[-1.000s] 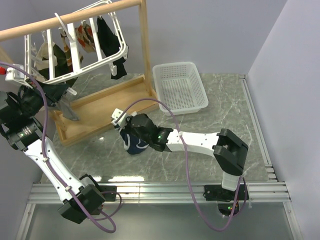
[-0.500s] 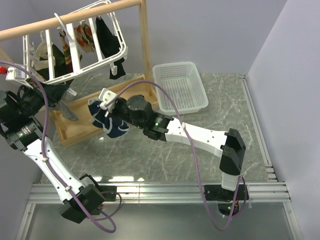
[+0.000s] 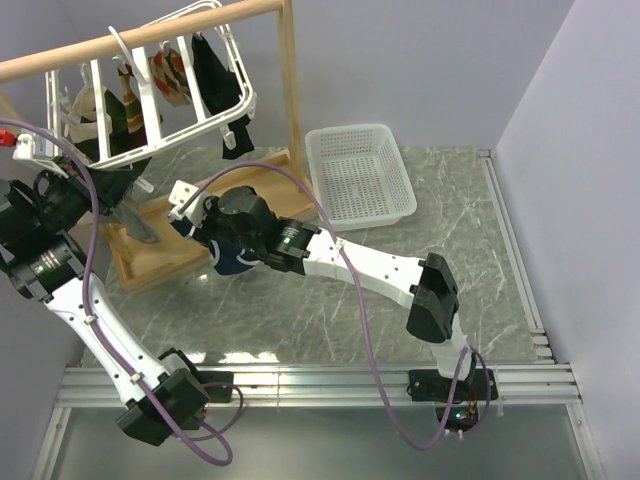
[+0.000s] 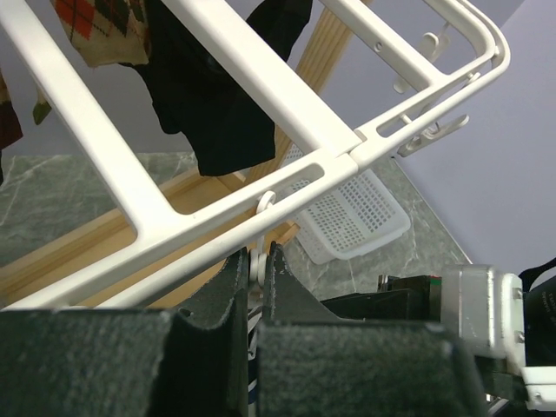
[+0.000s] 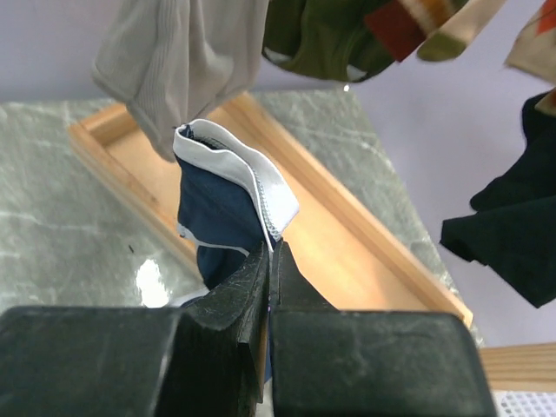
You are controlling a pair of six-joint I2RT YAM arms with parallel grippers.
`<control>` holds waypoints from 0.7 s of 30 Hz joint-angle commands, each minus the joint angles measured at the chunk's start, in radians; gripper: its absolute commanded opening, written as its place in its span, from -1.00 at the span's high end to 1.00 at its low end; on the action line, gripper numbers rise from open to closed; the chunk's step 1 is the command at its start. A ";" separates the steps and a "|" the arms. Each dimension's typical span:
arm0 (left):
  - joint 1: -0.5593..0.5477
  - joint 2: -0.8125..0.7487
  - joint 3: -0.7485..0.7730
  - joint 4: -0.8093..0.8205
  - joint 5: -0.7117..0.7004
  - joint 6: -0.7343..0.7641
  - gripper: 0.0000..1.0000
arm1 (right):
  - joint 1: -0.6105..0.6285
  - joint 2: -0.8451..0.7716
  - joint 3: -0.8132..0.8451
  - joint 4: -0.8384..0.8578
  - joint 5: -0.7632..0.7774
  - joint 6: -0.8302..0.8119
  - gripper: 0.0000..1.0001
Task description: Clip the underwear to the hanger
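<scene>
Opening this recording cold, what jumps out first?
The right gripper pinches the navy underwear, whose white-trimmed edge stands up above the jaws, over the wooden tray. At upper left, the white hanger hangs tilted from the wooden rail. The left gripper is closed on one of its small clips.

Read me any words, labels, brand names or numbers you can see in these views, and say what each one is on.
None: no text can be read in any view.
The hanger, the underwear, the white basket and the wooden stand show no print.
The patterned garments clipped on the hanger carry only a diamond pattern, no lettering.
</scene>
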 commanded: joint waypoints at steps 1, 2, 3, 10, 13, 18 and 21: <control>-0.002 0.003 0.017 -0.151 0.123 0.062 0.99 | 0.007 -0.007 0.090 -0.019 0.036 -0.013 1.00; -0.003 0.008 0.022 -0.159 0.123 0.070 0.99 | 0.007 -0.003 0.099 -0.023 0.036 -0.013 1.00; -0.002 0.011 0.025 -0.171 0.127 0.078 0.99 | 0.009 0.006 0.119 -0.031 0.034 -0.016 1.00; -0.005 0.026 0.048 -0.240 0.135 0.147 0.99 | 0.011 0.055 0.222 -0.066 0.043 -0.014 1.00; -0.003 0.027 0.046 -0.248 0.141 0.153 0.99 | 0.011 0.079 0.263 -0.088 0.048 -0.016 1.00; -0.003 0.025 0.051 -0.244 0.146 0.148 0.99 | 0.014 0.104 0.299 -0.098 0.059 -0.022 1.00; -0.003 0.027 0.051 -0.250 0.147 0.153 0.99 | 0.015 0.109 0.314 -0.103 0.060 -0.019 1.00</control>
